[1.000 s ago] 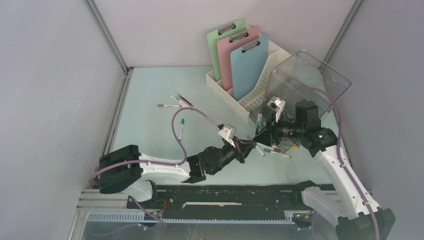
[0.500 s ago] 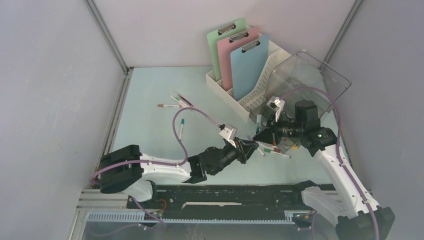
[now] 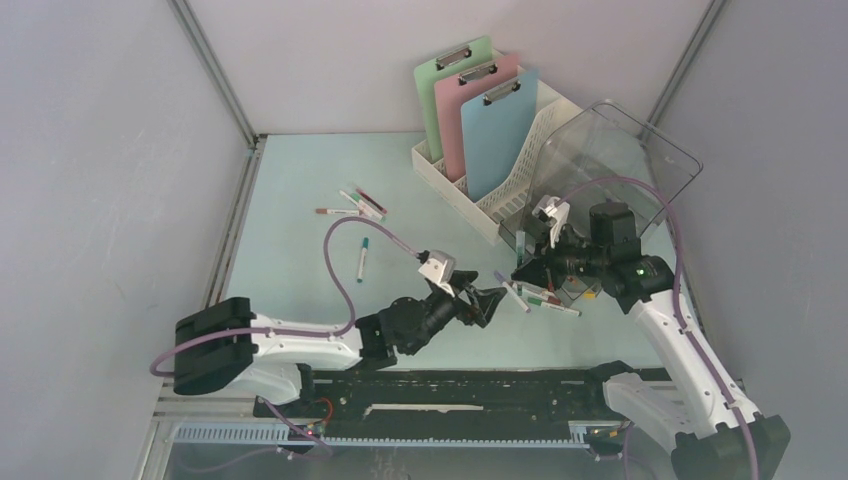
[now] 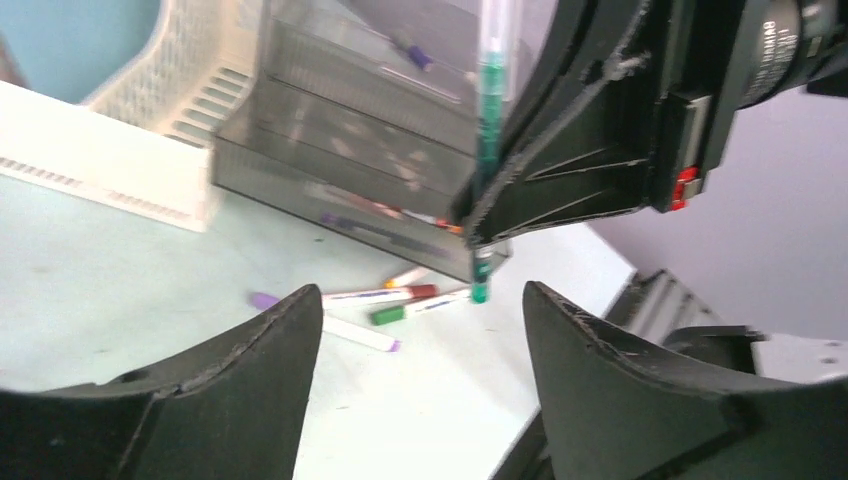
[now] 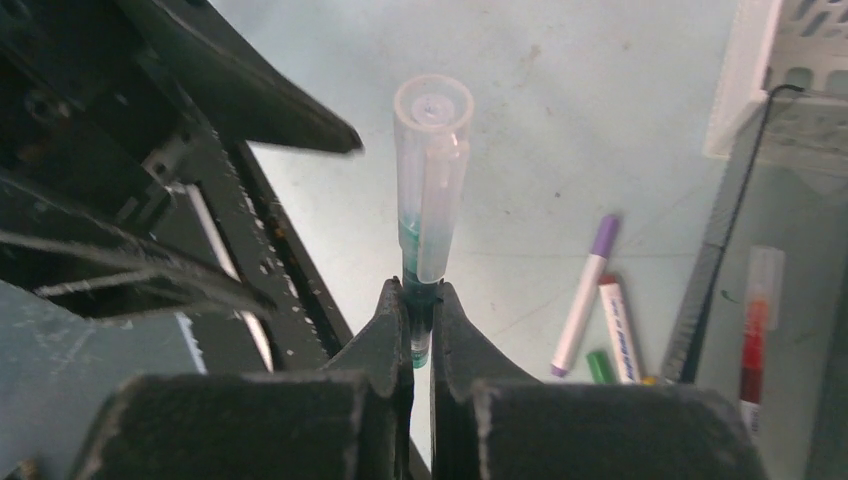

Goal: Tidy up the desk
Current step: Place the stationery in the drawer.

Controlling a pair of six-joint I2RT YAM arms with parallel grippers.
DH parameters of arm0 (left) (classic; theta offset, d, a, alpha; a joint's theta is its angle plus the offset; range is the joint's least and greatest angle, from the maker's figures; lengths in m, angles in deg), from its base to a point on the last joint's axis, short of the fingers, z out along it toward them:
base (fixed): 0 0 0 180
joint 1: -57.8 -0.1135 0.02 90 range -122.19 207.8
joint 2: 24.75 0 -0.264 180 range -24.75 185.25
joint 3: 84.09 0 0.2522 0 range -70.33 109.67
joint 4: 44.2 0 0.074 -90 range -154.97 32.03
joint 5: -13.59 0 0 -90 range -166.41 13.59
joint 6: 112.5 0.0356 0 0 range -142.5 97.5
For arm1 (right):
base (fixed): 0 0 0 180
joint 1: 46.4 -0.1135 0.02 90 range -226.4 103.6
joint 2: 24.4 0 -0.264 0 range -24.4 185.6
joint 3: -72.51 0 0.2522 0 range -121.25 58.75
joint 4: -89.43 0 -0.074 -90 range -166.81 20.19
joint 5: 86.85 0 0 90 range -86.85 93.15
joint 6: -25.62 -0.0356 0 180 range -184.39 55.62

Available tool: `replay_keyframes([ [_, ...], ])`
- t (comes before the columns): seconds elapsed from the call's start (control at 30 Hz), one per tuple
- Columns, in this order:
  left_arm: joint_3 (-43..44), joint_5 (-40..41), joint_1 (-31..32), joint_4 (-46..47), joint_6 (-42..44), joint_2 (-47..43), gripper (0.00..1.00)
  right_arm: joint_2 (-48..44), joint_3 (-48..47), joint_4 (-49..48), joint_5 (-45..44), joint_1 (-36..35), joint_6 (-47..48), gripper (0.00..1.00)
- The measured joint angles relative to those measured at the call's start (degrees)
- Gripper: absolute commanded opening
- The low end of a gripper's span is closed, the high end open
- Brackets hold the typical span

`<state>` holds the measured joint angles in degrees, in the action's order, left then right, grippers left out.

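The pale mint-blue desk (image 3: 300, 190) carries scattered markers. My right gripper (image 3: 522, 268) (image 5: 421, 300) is shut on a green pen (image 5: 432, 170) with a clear cap. The pen (image 4: 489, 140) stands upright above the desk, just in front of the smoky bin. My left gripper (image 3: 493, 301) (image 4: 422, 300) is open and holds nothing. It sits a little to the left of the pen, apart from it. Under the pen lie a purple-capped marker (image 4: 325, 322), a red one (image 4: 380, 294) and a green one (image 4: 415, 309).
A smoky clear bin (image 3: 612, 165) holding a few pens stands at the right. A white file rack (image 3: 470, 195) with green, pink and blue clipboards is behind it. More markers (image 3: 352, 204) and a teal pen (image 3: 362, 258) lie at the desk's left middle.
The right gripper has shut on the green pen. The left gripper has opened, let the pen go and drawn back to the left.
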<state>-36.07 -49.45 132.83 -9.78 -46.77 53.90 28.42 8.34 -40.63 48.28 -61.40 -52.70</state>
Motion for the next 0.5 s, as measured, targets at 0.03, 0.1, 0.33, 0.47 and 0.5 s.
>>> replay_keyframes([
  [0.03,-0.81,1.16,0.00,-0.61,0.87,-1.16,0.87,-0.11,0.00,0.44,-0.81,0.02,1.14,0.00],
  [0.1,-2.10,3.48,0.00,-1.75,2.62,-3.06,0.97,-0.44,0.00,1.40,-2.69,0.04,3.15,0.00],
  [0.33,-5.46,13.66,0.04,-6.82,6.40,-7.87,1.00,-1.16,0.00,2.82,-10.10,1.18,8.48,0.00],
  [0.47,-5.84,17.27,0.02,-9.79,6.93,-8.33,1.00,-1.29,0.02,2.51,-16.24,2.10,10.16,0.00],
  [0.5,-5.88,17.66,0.02,-10.16,6.93,-8.33,1.00,-1.29,0.04,2.45,-17.38,2.38,10.40,0.00],
])
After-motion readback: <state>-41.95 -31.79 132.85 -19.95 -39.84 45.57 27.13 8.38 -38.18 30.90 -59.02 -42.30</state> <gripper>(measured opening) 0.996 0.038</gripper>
